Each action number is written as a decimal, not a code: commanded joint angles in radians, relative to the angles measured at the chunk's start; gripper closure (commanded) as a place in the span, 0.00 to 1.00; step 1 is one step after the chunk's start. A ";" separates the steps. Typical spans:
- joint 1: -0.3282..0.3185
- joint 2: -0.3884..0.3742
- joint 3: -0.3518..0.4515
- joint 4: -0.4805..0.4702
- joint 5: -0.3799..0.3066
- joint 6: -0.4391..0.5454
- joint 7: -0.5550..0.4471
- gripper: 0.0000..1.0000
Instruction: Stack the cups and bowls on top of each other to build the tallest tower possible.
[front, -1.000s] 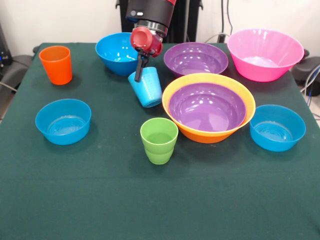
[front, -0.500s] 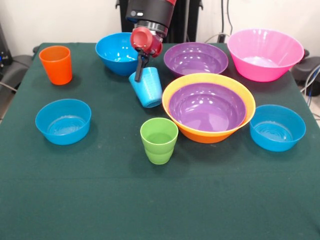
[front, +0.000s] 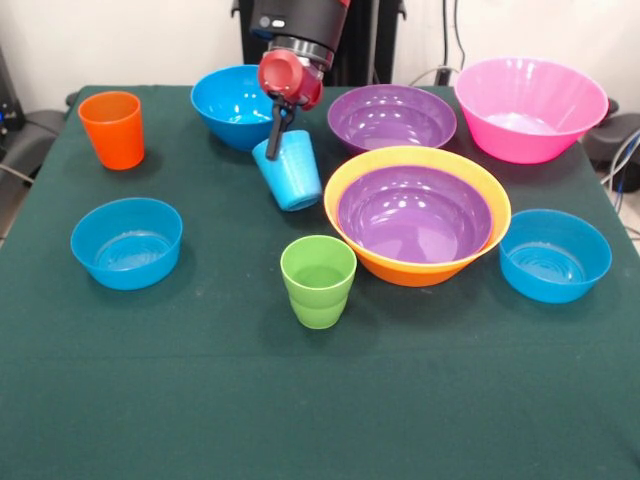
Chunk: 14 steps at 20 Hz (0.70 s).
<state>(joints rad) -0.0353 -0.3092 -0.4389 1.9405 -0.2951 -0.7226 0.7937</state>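
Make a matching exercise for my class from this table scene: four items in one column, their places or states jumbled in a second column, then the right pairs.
Items
1. light blue cup
2. orange cup
3. green cup
4. purple bowl

Places or states
A. nested inside the orange-yellow bowl
B. upright alone near a far corner of the table
C. tilted, held at its rim by the pincer
D. upright in front of the orange-yellow bowl, nearest the camera

Pairs: 1-C, 2-B, 3-D, 4-A
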 joint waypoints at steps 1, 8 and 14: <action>-0.007 -0.064 0.063 -0.102 -0.072 0.241 0.137 1.00; -0.050 -0.158 0.095 -0.087 -0.160 0.334 0.152 1.00; -0.131 -0.264 0.190 -0.076 -0.247 0.470 0.159 1.00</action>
<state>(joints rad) -0.1062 -0.4804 -0.4226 1.9397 -0.4512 -0.4646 0.7937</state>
